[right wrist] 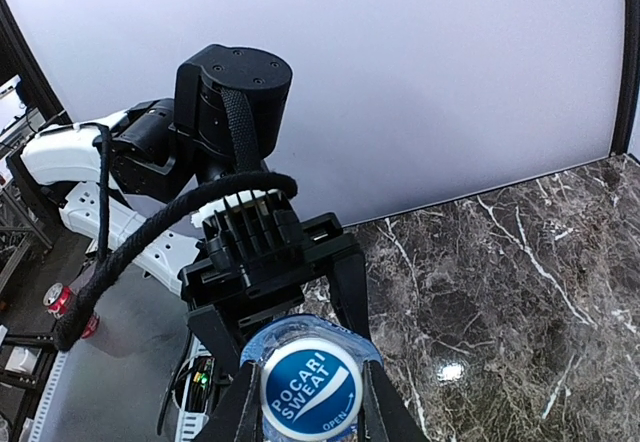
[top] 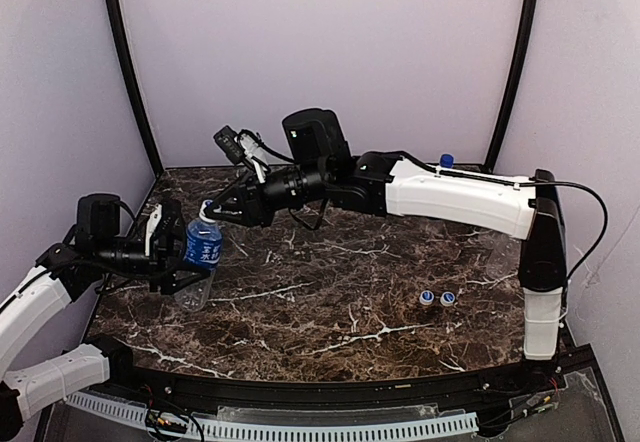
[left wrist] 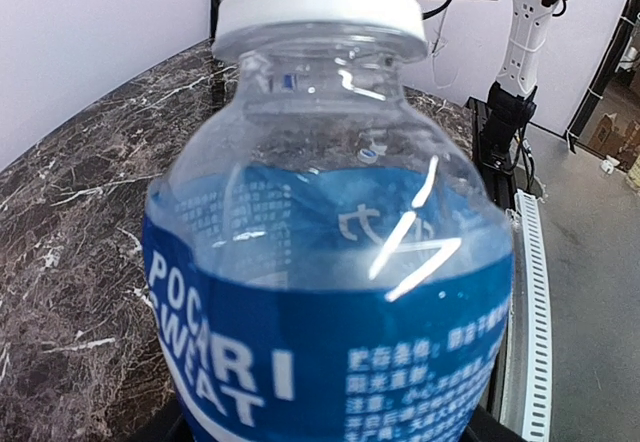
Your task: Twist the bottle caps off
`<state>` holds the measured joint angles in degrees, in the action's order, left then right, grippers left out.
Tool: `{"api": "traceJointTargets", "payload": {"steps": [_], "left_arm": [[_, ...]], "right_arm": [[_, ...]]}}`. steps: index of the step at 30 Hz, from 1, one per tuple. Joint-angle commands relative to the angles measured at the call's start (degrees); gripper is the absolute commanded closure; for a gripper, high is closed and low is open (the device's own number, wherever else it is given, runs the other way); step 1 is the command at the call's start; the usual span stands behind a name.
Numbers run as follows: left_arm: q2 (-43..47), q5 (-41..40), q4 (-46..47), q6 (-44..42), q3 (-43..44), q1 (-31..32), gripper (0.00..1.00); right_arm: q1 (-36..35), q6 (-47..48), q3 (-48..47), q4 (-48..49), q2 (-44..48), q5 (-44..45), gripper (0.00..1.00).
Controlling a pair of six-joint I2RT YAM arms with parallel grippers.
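Two arms share one labelled bottle [left wrist: 330, 292], which is held tilted above the left side of the marble table [top: 340, 282]. The left gripper [top: 178, 259] is clamped around its body from the side, presumably to stop the bottle turning. The right gripper [top: 214, 209] reaches across from the right and meets the bottle cap [right wrist: 310, 392] end-on, so that a roll of the wrist would turn the cap about its own axis. In the right wrist view, its fingers [right wrist: 240, 412] lie against opposite sides of the cap and appear closed on it. The cap sits on the neck, so this one is judged not yet off. Through the clear shoulder above the blue label no liquid level shows, so the contents cannot be told. Two loose caps [top: 437, 298] lie side by side, well apart from the bottle, at the right. A further blue cap [top: 446, 160] shows behind the right forearm, with its bottle hidden.
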<state>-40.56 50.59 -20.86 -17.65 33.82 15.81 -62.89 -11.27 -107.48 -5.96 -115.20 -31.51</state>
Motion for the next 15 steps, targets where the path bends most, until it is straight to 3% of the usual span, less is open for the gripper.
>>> {"api": "traceJointTargets", "payload": {"steps": [1,3,7,11,14,15], "left_arm": [[0.4,1.3,6.8,4.6,-0.6,0.4,0.29],[0.5,-0.1,8.8,6.3,-1.2,0.4,0.19],[0.4,-0.1,11.1,7.9,-1.7,0.4,0.16],[0.4,0.8,11.2,8.0,-1.7,0.4,0.30],[0.5,1.5,11.4,8.3,-1.6,0.4,0.47],[0.5,1.4,11.5,8.4,-1.5,0.4,0.50]], "right_arm": [[-0.5,-0.9,-0.2,4.0,0.5,-1.1,1.00],[-0.5,-0.9,0.1,4.2,0.7,-1.1,1.00],[-0.5,-0.7,0.3,4.2,1.1,-0.5,1.00],[-0.5,-0.5,0.4,4.1,1.2,-0.4,1.00],[-0.4,-0.5,0.3,3.7,1.1,-0.5,1.00],[-0.2,-0.7,0.3,3.4,1.2,-0.6,0.95]]}}
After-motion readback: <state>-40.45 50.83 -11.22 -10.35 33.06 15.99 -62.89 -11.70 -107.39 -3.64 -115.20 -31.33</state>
